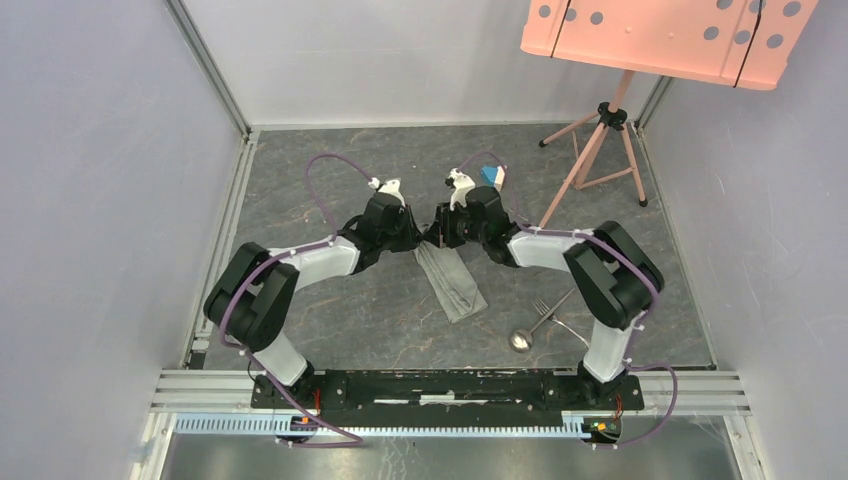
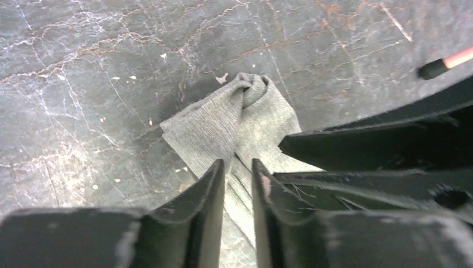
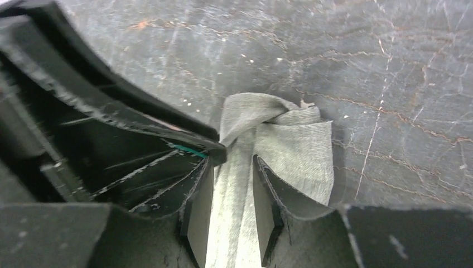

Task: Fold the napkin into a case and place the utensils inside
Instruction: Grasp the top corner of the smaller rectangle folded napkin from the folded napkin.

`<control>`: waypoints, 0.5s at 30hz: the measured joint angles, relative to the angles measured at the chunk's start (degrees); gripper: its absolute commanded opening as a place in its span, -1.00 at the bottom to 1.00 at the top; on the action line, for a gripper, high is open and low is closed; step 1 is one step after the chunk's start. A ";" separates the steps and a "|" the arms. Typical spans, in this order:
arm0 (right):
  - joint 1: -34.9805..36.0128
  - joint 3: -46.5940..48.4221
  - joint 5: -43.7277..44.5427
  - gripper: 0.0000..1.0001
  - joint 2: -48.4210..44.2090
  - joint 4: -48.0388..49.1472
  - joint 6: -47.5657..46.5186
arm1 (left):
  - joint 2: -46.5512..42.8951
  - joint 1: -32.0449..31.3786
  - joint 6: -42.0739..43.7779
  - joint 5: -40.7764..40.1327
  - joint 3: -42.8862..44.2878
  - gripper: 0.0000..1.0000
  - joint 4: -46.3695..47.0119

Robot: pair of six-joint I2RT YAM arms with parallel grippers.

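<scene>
The napkin (image 1: 452,280) lies on the table folded into a narrow grey strip, its far end bunched into a twist (image 2: 251,89) (image 3: 268,114). Both arms meet over that far end. My left gripper (image 1: 418,238) (image 2: 238,163) hangs just above the cloth with its jaws a narrow gap apart, and cloth shows through the gap. My right gripper (image 1: 440,236) (image 3: 232,159) faces it, jaws apart a little wider, also over the strip. Neither pinches the cloth. The utensils lie to the right: a fork (image 1: 548,303) crossed by a spoon (image 1: 521,340).
A small blue and white block (image 1: 492,176) sits behind the right wrist. A pink music stand (image 1: 670,35) on a tripod (image 1: 600,150) stands at the back right. Grey walls close in on both sides, and an aluminium rail (image 1: 450,385) runs along the near edge.
</scene>
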 measured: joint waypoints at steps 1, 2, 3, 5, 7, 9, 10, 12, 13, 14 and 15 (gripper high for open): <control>0.22 -0.59 0.04 -0.24 -1.77 -0.59 -1.03 | -0.50 0.11 -0.26 0.42 -0.04 -0.20 -0.39; 0.46 -1.11 0.22 -0.26 -3.39 -1.03 -2.16 | -1.38 0.42 -0.70 0.79 -0.20 -0.17 -0.76; 0.68 -1.55 0.74 -0.30 -4.76 -1.49 -3.23 | -2.67 0.74 -1.05 1.42 -0.48 -0.15 -1.11; 0.90 -2.10 1.51 -0.48 -6.40 -2.25 -4.92 | -5.20 1.75 -2.16 2.16 -0.90 -0.14 -2.12; 1.07 -2.40 2.08 -0.69 -6.60 -2.89 -6.14 | -6.80 3.63 -3.58 3.54 -0.98 -0.24 -2.12; 1.07 -2.58 2.62 -0.80 -5.97 -3.78 -6.64 | -6.82 5.51 -4.94 4.96 -1.07 -0.37 -1.49; 1.07 -2.58 2.89 -0.83 -5.35 -4.00 -6.64 | -6.19 6.47 -5.38 6.10 -1.09 -0.38 -1.20; 1.09 -2.58 3.56 -0.89 -4.13 -4.48 -6.58 | -4.44 7.43 -5.86 7.56 -1.07 -0.40 -0.26; 1.20 -2.58 4.11 -0.92 -3.39 -4.74 -6.45 | -3.19 7.54 -6.08 8.22 -1.05 -0.40 0.11; 1.25 -2.56 4.57 -0.95 -2.60 -5.01 -6.29 | -2.03 7.50 -6.14 8.94 -1.05 -0.41 0.39; 1.36 -2.54 5.01 -0.97 -1.86 -5.22 -6.16 | -0.94 7.39 -6.16 9.53 -1.05 -0.44 0.61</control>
